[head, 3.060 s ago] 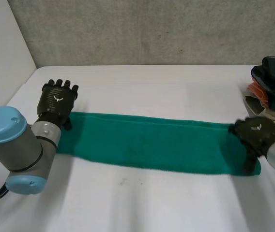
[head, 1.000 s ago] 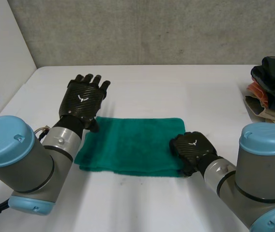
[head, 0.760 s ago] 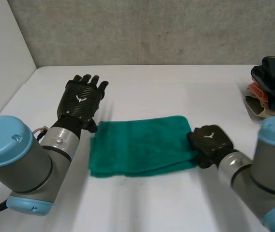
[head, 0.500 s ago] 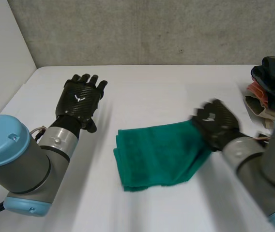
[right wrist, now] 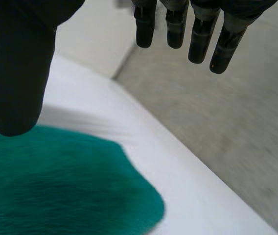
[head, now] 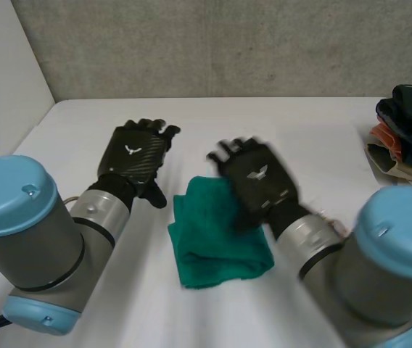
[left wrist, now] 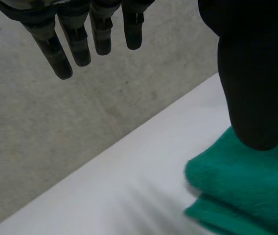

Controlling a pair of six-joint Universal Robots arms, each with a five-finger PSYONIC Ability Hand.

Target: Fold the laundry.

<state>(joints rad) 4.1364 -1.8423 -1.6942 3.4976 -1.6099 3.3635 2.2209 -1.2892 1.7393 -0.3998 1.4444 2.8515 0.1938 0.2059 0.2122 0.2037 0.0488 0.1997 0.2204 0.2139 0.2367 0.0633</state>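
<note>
folded green towel [head: 215, 246] on tabletop [head: 300, 134]: likely soft, light, limp; pinch at corner. left hand [head: 135, 154], right hand [head: 258, 180]: fingers spread, empty.

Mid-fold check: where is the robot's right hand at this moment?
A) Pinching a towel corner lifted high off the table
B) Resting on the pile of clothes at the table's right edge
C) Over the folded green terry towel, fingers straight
C: the head view shows the right hand over the far right part of the folded green terry towel, and its wrist view shows straight fingers holding nothing.
</note>
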